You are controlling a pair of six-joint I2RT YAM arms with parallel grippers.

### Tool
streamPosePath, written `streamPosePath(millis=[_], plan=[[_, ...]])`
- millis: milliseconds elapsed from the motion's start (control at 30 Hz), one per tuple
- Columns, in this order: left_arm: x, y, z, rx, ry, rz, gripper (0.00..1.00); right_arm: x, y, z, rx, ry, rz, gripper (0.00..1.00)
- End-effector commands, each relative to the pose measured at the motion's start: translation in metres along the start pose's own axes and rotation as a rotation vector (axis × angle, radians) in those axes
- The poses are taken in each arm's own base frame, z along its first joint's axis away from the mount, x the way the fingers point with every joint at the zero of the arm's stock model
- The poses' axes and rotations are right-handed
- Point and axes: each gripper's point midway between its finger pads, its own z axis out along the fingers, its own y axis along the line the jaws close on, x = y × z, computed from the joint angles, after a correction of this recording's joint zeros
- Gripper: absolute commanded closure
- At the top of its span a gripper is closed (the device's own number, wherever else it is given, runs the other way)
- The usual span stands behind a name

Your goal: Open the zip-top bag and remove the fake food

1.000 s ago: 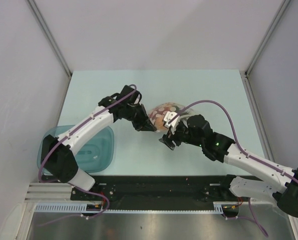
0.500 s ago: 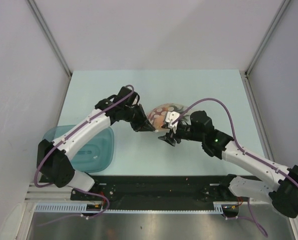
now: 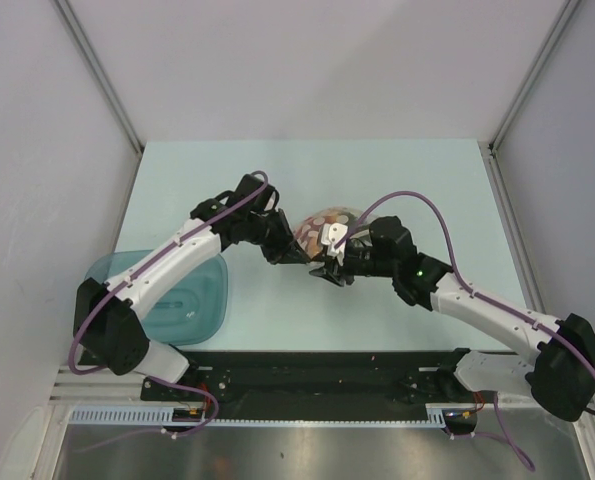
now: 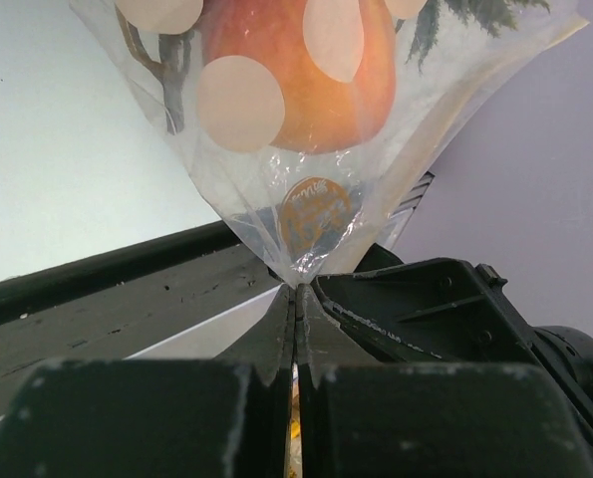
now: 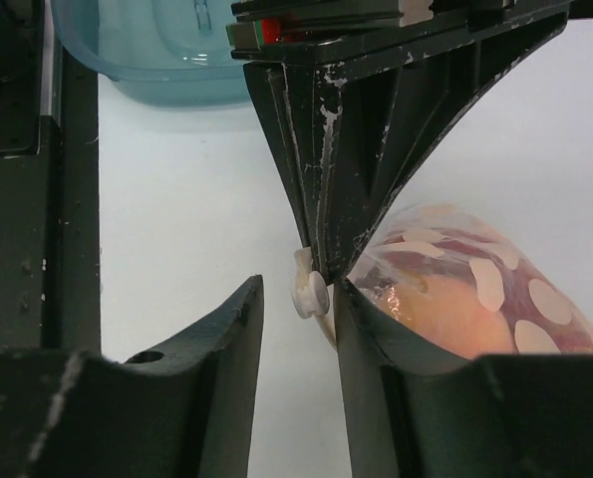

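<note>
- Taking up most of the overhead view, the pale mint table (image 3: 407, 175) is carrying everything.
- The left arm (image 3: 177, 250) is reaching in from the left and the right arm (image 3: 487, 310) from the right. They're meeting around the middle of the table.
- The teal tray (image 3: 202, 305) is sitting at the near-left edge, partly under the left arm and well apart from the bag.
- The zip-top bag (image 3: 322, 218) is bulging between the two grippers, mid-table. It's clear floppy plastic with pale dots on it.
- The fake food (image 4: 286, 60) is sitting inside the bag. It's mostly showing as an orange lump with some dark green leafy bits, and I can't tell the pieces apart.
- The left gripper (image 4: 296, 294) is clamping down with its fingers pressed flat together, pinching a tapered bit of the bag's plastic.
- The right gripper (image 5: 298, 287) is hanging just beside that pinch with its jaws apart and not clamping anything. One finger is brushing the bag.
- A little white tab (image 5: 309, 292) is poking into that gap right at the bag's edge.
</note>
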Motion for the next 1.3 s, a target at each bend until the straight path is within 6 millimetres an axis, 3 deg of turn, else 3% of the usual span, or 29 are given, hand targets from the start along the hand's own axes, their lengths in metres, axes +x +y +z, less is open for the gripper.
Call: streamPosePath(millis=[0, 67, 133, 200, 400, 567, 633, 700, 733, 767, 800, 833, 900, 933, 967, 1033, 1100, 1133, 1233, 1267], plan=[[0.006, -0.017, -0.01, 0.072, 0.011, 0.011, 1.0, -0.029, -0.014, 0.001, 0.039, -0.071, -0.07, 0.63], [0.005, -0.019, -0.011, 0.088, 0.006, 0.016, 1.0, -0.03, -0.02, 0.0, 0.078, -0.077, -0.081, 0.71], [0.003, -0.022, -0.015, 0.105, -0.006, 0.017, 1.0, -0.027, -0.021, 0.0, 0.08, -0.058, -0.109, 0.89], [0.0, -0.024, -0.017, 0.132, -0.023, 0.014, 1.0, -0.022, -0.026, -0.002, 0.114, -0.026, -0.113, 1.0], [-0.025, -0.023, -0.039, 0.18, -0.106, -0.014, 1.0, 0.0, -0.044, -0.023, 0.251, 0.051, -0.124, 1.0], [-0.035, -0.021, -0.052, 0.185, -0.13, -0.005, 1.0, 0.009, -0.051, -0.042, 0.326, 0.095, -0.145, 1.0], [-0.04, -0.02, -0.057, 0.196, -0.148, -0.006, 1.0, 0.022, -0.052, -0.054, 0.359, 0.136, -0.116, 1.0], [-0.04, -0.026, -0.061, 0.256, -0.13, 0.019, 1.0, 0.019, -0.054, -0.061, 0.37, 0.114, -0.11, 1.0], [-0.042, -0.038, -0.058, 0.338, -0.125, 0.074, 1.0, 0.014, -0.051, -0.06, 0.348, 0.092, -0.11, 1.0], [-0.03, -0.046, -0.06, 0.399, -0.051, 0.112, 0.99, 0.009, -0.049, -0.059, 0.337, 0.075, -0.103, 1.0], [-0.029, -0.06, -0.058, 0.472, -0.04, 0.186, 0.93, 0.007, -0.048, -0.056, 0.316, 0.072, -0.098, 1.0], [-0.026, -0.064, -0.057, 0.491, -0.05, 0.296, 0.83, -0.007, -0.044, -0.052, 0.274, 0.034, -0.102, 1.0], [-0.02, -0.064, -0.054, 0.457, -0.079, 0.426, 0.76, -0.01, -0.037, -0.043, 0.204, 0.027, -0.068, 1.0], [-0.019, -0.068, -0.059, 0.468, -0.12, 0.56, 0.71, -0.026, -0.041, -0.043, 0.197, 0.004, -0.078, 1.0], [-0.014, -0.07, -0.058, 0.461, -0.149, 0.639, 0.68, -0.02, -0.037, -0.043, 0.164, 0.037, -0.052, 1.0], [-0.019, -0.063, -0.059, 0.412, -0.26, 0.806, 0.65, -0.031, -0.038, -0.042, 0.098, 0.023, -0.029, 1.0], [-0.019, -0.064, -0.06, 0.438, -0.323, 0.901, 0.63, -0.032, -0.034, -0.044, 0.039, 0.026, 0.013, 1.0], [-0.017, -0.052, -0.056, 0.434, -0.337, 0.957, 0.62, -0.034, -0.043, -0.047, 0.04, 0.028, 0.037, 1.0], [-0.019, -0.045, -0.056, 0.428, -0.396, 1.106, 0.61, -0.037, -0.043, -0.05, -0.023, 0.026, 0.111, 1.0], [-0.019, -0.043, -0.055, 0.408, -0.415, 1.139, 0.61, -0.047, -0.046, -0.05, -0.035, 0.016, 0.111, 1.0]])
